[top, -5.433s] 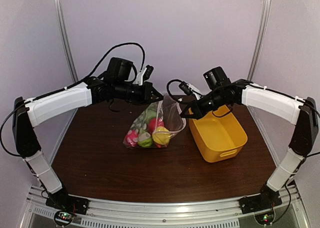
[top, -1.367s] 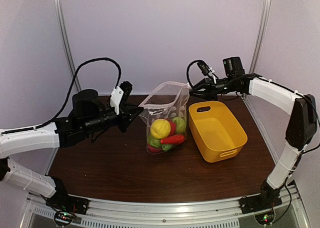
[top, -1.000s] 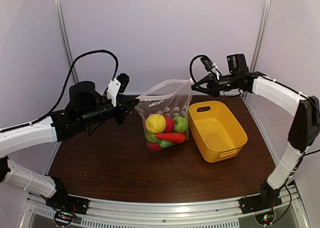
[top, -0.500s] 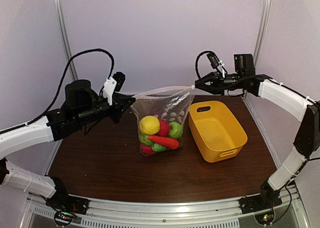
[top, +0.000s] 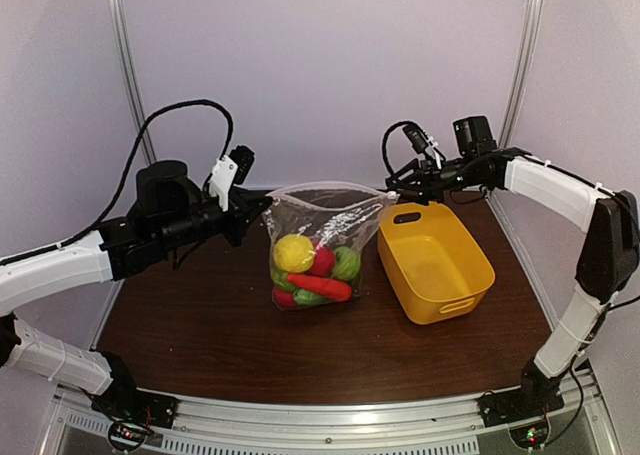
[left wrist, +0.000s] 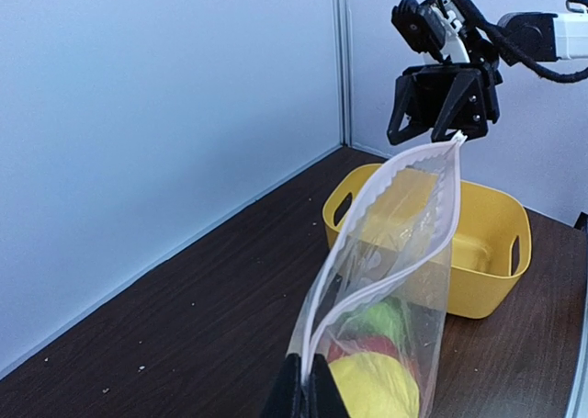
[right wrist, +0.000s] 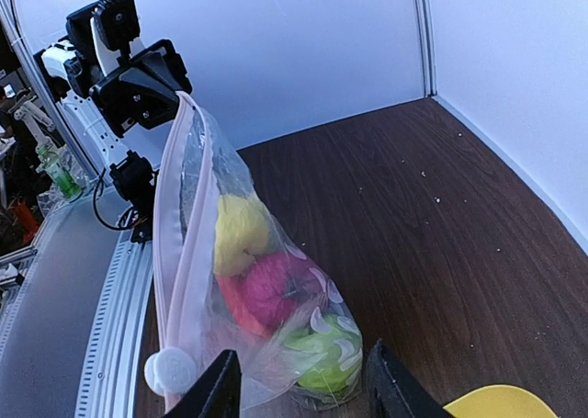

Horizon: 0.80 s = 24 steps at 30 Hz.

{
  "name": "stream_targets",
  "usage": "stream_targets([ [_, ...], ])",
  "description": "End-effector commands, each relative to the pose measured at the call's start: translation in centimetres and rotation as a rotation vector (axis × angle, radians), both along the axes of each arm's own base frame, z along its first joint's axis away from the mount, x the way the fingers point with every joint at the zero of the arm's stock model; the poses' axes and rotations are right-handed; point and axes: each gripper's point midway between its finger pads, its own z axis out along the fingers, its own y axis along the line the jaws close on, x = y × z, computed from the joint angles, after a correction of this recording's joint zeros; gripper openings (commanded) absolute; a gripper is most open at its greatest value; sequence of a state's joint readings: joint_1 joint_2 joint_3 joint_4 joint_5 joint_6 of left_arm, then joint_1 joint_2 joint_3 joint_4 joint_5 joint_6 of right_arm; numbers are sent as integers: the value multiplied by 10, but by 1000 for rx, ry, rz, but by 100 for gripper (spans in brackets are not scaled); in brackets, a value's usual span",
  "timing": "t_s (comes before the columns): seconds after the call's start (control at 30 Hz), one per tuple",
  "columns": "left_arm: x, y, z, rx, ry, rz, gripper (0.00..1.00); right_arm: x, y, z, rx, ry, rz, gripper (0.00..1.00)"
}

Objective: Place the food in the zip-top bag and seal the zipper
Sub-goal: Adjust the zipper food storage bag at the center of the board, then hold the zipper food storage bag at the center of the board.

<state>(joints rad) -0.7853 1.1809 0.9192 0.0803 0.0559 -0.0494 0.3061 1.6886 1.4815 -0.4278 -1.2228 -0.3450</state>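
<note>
Left gripper (top: pixel 262 207) is clamped on one corner of the bag (top: pixel 322 225), at the zipper (right wrist: pixel 170 253) — right gripper (top: pixel 392 189) has its fingers apart at the other corner. The bag hangs stretched between them, food (top: pixel 305 270) heaped in its bottom — just beside the basket (top: pixel 450 297).

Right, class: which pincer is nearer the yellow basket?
Right. The right pincer hangs open just above the far left corner of the basket; the left pincer, shut on the bag, sits beyond the bag from the basket.
</note>
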Motion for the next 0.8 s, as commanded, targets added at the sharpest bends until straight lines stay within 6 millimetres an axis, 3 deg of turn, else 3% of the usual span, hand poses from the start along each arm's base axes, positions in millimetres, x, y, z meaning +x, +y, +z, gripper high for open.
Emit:
stream_targets([
  [0.0,3,5,9,-30,-23,20,1,-2,-23,1,-25,-38,15,49],
  [0.13,3,6,10,-35,-22,25,1,-21,-33,-24,-119,-87,91,55],
  [0.3,3,8,11,-37,-24,30,1,-51,-30,-37,-174,-94,218,59],
  [0.37,3,7,11,-36,-22,28,1,-54,-27,-39,-183,-95,235,59],
  [0.53,3,8,10,-39,-19,28,1,-40,-15,-34,-148,-85,177,55],
  [0.77,3,8,11,-41,-19,31,1,-7,-2,-10,-55,-112,29,52],
])
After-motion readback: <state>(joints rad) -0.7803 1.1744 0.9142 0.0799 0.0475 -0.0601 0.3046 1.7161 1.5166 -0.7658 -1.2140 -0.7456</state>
